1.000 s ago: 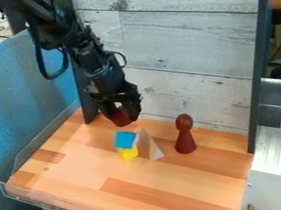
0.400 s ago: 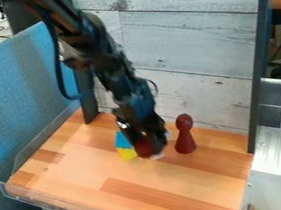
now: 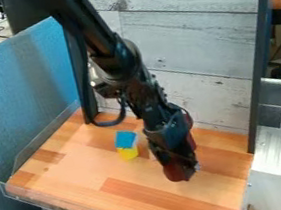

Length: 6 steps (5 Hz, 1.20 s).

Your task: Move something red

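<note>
- The claw (image 3: 184, 169) is clamped on a red object (image 3: 174, 171), above the desk (image 3: 68, 182).
- It partly blocks a dark-red figure (image 3: 192, 141).
- A blue block (image 3: 125, 139) touches a yellow block (image 3: 128, 153).

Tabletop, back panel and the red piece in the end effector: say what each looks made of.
The tabletop looks like smooth-finished wood: joined strips in differing tones. The back panel resembles whitewashed boards, with grain, knots and seams, though printed laminate is possible. The red piece in the end effector could be painted wood or plastic; its plain red surface leaves that open.
</note>
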{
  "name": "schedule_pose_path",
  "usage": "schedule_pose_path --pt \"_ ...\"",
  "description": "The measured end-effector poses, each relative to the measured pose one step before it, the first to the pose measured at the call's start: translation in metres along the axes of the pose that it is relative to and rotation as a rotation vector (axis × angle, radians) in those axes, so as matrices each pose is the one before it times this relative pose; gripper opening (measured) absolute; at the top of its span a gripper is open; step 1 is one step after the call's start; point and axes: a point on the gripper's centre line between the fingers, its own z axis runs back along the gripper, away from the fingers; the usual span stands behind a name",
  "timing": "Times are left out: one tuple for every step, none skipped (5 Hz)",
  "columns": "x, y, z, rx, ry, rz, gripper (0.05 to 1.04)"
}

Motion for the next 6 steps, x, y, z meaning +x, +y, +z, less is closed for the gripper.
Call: schedule_pose_path --pt "0.01216 -0.00916 -0.00364 0.0261 -0.0315 -0.0527 0.779" --pt "-0.00054 -0.00528 -0.01510 0.0209 0.0072 -0.0216 0.844" --pt "-0.00716 -0.00056 -0.01316 0.0188 0.0297 0.0060 1.011" --pt "0.00273 0.00174 0.00022 0.0043 -0.0062 -0.0037 1.007" --pt "-0.00046 0.00618 0.01222 -0.0403 -0.0145 0.0298 1.001" --pt "0.00892 0.03810 0.05144 -0.0167 -0.0706 0.0917 1.001"
